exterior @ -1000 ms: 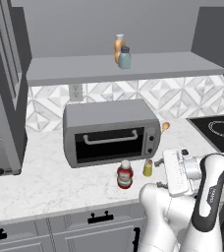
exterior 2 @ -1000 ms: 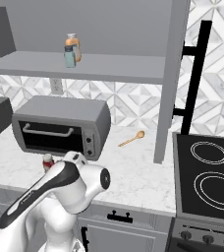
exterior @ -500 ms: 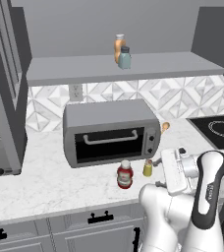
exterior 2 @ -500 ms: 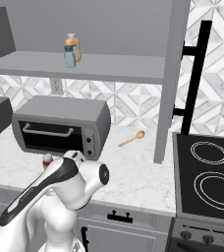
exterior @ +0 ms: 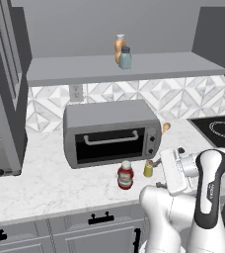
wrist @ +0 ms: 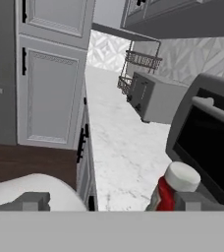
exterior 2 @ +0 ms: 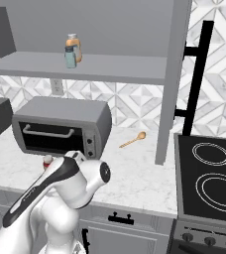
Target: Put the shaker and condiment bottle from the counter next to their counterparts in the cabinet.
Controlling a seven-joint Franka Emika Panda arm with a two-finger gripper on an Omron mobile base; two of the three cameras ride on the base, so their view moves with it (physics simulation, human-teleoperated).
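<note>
The cabinet holds only the counterparts. On the counter, condiment bottle and shaker remain before the toaster oven. The gripper has edged nearer the shaker, fingers spread wide and empty; nothing is grasped yet.

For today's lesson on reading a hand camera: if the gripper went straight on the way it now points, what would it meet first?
Probably nothing soon: the open gripper looks along bare counter. The red bottle sits just off to one side by a fingertip; the toaster is far ahead. Depth is unclear.
</note>
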